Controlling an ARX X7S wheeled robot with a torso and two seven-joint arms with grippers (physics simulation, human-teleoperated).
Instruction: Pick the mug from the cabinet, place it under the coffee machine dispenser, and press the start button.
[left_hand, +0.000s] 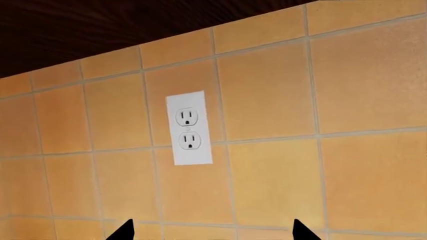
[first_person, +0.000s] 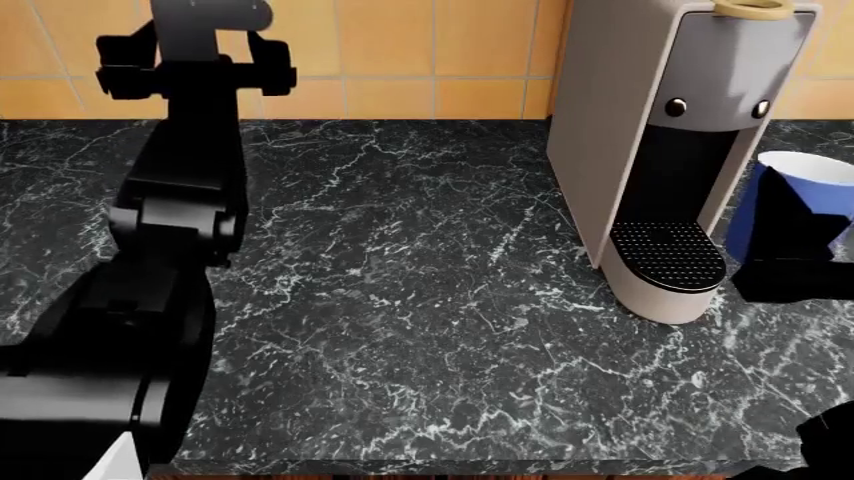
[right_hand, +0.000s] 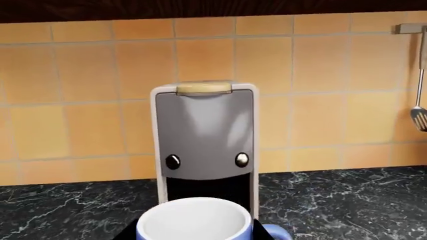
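The black left gripper (first_person: 195, 50) is raised at the far left before the orange tiled wall (first_person: 387, 50), where a white double wall socket (left_hand: 189, 128) is seen; its fingers are kept spread with nothing between them. On the black marble counter (first_person: 400, 300) the tall off-white coffee machine dispenser (first_person: 667, 150) is placed, its round black drip tray (first_person: 667, 255) bare. Just right of it, the small blue mug (first_person: 787, 195) is held upright, pinched by the black right gripper (first_person: 797, 250)

- mug (first_person: 798, 192) upright, right of coffee machine (first_person: 667, 120), not on drip tray (first_person: 667, 256)
- right gripper (first_person: 790, 250) at mug
- left arm (first_person: 174, 200) raised over counter (first_person: 400, 300)
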